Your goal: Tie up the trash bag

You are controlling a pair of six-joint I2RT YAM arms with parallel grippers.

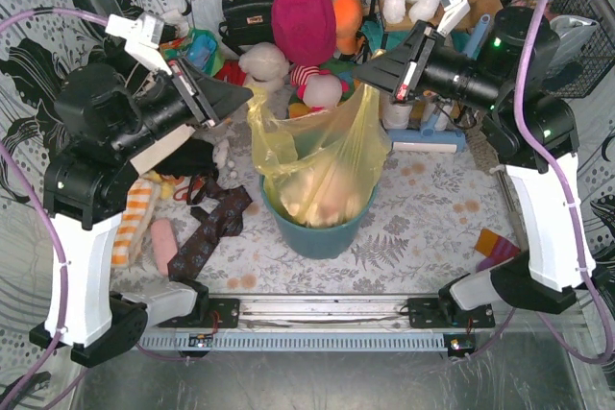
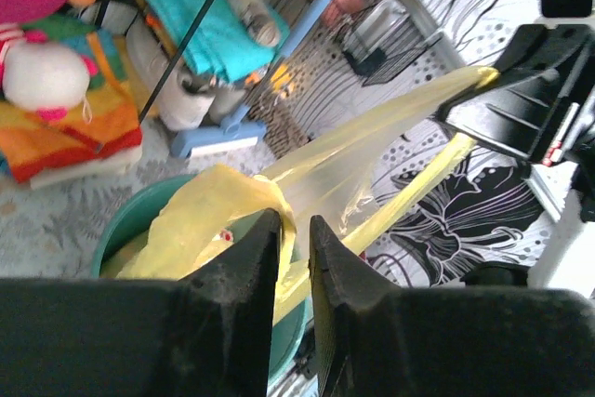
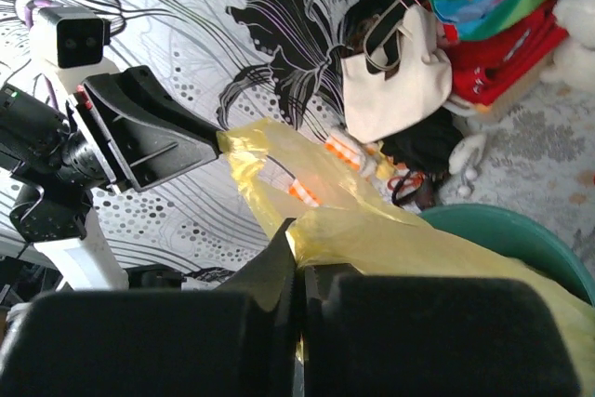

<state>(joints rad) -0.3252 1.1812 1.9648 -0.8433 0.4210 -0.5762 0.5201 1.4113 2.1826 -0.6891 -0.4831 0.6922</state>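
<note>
The left pincer (image 1: 246,100) is partly open around 1 corner of the trash bag (image 1: 322,165), the right pincer (image 1: 366,80) clenched on the opposite corner, likely drawing out 2 ears for knotting. Below and between them the bag sits in the teal bin (image 1: 317,232), mouth upward, rim stretched pincer to pincer.

The bag (image 1: 322,170), thin translucent yellow-green plastic, sits upright in the bin (image 1: 317,235), untied, its two top corners stretched up and apart.
</note>
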